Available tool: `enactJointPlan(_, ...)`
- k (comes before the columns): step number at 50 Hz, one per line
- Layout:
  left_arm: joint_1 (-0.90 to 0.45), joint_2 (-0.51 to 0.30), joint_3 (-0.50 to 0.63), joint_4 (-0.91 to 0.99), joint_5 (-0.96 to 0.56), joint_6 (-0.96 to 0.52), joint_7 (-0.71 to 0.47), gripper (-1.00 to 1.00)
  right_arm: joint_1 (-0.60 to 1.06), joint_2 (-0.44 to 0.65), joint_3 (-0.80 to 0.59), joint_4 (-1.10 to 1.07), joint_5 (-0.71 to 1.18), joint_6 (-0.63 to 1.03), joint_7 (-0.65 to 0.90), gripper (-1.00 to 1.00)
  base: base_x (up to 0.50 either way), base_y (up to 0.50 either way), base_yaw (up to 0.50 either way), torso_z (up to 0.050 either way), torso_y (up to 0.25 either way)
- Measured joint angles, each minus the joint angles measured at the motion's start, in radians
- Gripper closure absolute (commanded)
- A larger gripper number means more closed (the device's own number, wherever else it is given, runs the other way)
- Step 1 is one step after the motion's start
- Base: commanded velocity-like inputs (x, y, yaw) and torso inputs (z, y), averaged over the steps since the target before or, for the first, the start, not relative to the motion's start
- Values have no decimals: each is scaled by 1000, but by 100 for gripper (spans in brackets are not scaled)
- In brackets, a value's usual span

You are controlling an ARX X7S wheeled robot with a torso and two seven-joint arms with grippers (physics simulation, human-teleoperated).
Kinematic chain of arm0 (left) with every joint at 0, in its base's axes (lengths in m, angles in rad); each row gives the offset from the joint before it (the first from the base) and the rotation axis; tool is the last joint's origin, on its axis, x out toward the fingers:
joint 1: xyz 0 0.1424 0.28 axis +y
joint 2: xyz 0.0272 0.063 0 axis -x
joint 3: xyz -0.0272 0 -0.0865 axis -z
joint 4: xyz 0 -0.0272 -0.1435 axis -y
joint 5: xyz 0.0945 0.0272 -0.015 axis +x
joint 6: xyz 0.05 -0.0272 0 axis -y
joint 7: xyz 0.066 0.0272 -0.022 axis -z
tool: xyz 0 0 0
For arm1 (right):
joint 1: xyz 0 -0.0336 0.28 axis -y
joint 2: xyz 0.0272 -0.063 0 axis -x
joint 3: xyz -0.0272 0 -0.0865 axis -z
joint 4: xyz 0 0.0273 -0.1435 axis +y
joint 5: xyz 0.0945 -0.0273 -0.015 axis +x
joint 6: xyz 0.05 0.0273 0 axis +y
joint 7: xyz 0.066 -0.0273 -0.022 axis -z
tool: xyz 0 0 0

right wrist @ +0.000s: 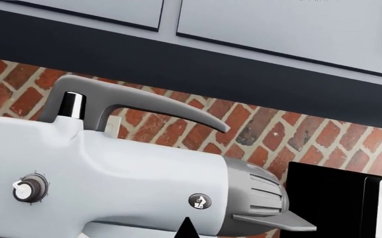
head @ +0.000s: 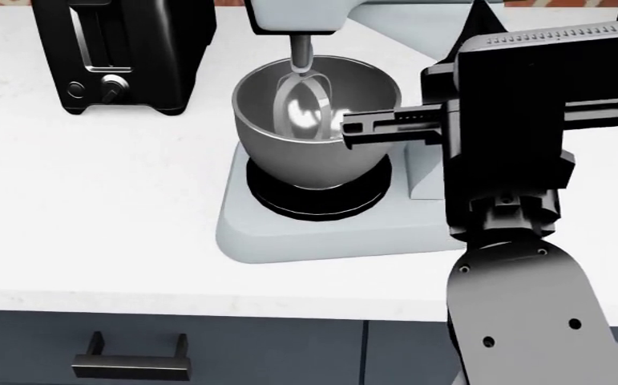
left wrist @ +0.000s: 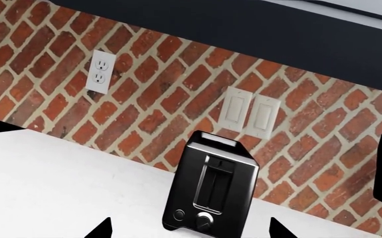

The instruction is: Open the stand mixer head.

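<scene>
The mixer head [head: 298, 16] is sitting lowered over the steel bowl [head: 314, 128] on the white counter [head: 94, 208], beside the black toaster [head: 122, 52]. The right gripper [head: 368, 127] is in front of the mixer; the left gripper is spread.

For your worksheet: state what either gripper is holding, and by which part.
Nothing. The right gripper hangs in front of the mixer, gripping nothing; the left wrist view shows only the toaster, nothing held.
</scene>
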Motion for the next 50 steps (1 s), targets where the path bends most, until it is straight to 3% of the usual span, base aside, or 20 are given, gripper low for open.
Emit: enactJointPlan(50,17,-8,21,-25,7,39,-2,-100,165,0,-70,309,-65,-101,16,100,0,0,0,0,0)
